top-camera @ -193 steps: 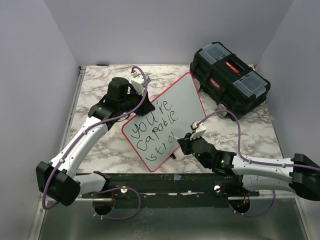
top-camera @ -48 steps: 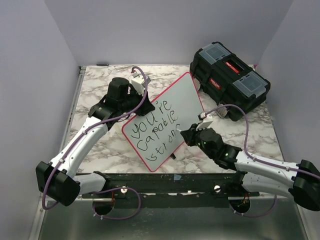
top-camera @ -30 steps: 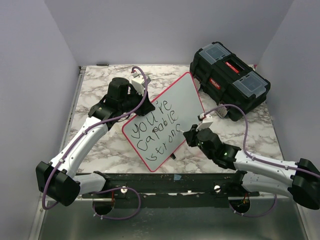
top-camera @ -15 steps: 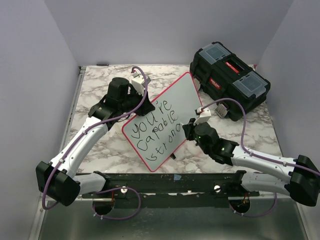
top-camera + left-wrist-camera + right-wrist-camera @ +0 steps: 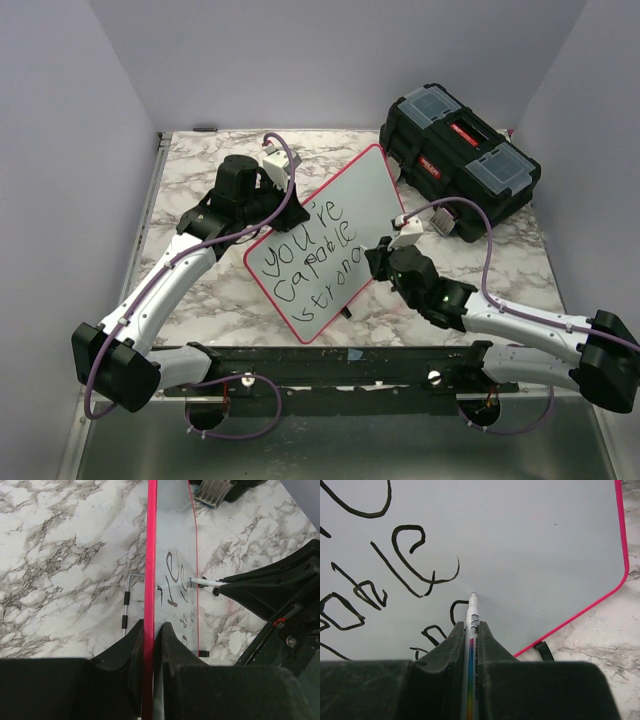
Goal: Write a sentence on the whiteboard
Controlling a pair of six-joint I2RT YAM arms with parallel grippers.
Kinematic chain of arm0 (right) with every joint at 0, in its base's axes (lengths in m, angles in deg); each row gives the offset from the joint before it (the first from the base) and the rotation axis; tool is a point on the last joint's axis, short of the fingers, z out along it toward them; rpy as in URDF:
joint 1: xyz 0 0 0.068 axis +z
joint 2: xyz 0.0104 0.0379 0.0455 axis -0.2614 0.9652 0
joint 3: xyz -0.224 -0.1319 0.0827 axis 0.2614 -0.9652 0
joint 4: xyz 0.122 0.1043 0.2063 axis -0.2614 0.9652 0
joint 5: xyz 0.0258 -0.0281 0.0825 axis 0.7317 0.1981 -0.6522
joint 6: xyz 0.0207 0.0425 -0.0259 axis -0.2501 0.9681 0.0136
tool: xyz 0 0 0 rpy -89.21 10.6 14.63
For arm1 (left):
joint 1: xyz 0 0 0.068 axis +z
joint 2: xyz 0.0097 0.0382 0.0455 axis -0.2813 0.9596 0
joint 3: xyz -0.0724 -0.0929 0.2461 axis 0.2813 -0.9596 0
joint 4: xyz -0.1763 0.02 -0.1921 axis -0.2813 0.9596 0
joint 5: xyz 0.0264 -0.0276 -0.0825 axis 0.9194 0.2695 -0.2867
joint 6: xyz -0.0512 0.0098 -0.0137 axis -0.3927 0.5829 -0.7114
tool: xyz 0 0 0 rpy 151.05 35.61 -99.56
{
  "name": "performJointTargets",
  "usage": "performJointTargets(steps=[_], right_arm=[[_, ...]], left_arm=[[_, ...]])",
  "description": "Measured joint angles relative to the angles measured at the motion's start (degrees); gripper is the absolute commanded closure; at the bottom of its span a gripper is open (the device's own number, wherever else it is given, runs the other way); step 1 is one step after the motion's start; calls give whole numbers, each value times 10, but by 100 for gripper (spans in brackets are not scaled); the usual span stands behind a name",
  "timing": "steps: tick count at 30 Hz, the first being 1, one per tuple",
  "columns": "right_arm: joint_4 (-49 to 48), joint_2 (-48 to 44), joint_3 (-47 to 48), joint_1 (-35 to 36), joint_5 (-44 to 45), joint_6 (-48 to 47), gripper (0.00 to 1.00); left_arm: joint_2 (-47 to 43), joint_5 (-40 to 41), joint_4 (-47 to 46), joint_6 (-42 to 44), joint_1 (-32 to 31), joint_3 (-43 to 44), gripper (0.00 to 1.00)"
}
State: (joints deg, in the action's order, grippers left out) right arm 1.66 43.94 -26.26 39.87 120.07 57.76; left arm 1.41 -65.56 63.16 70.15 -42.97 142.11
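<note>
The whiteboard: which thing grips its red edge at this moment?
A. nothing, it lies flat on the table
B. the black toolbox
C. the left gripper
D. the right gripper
C: in the left wrist view the left gripper is closed on the red rim of the whiteboard, while the right gripper holds the marker.

Bright, even light (soft shadows)

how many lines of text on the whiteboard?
3. Top line nearest the left claw gripping the whiteboard, middle line below it, bottom line ending at the marker in the right claw. None look hidden.
</note>
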Motion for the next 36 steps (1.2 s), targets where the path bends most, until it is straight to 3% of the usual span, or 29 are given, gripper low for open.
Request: performJointTargets(steps=[36], right_arm=[[-2,-22,-93,0,-19,49,99]], left_arm=[[0,4,0,0,0,0,100]])
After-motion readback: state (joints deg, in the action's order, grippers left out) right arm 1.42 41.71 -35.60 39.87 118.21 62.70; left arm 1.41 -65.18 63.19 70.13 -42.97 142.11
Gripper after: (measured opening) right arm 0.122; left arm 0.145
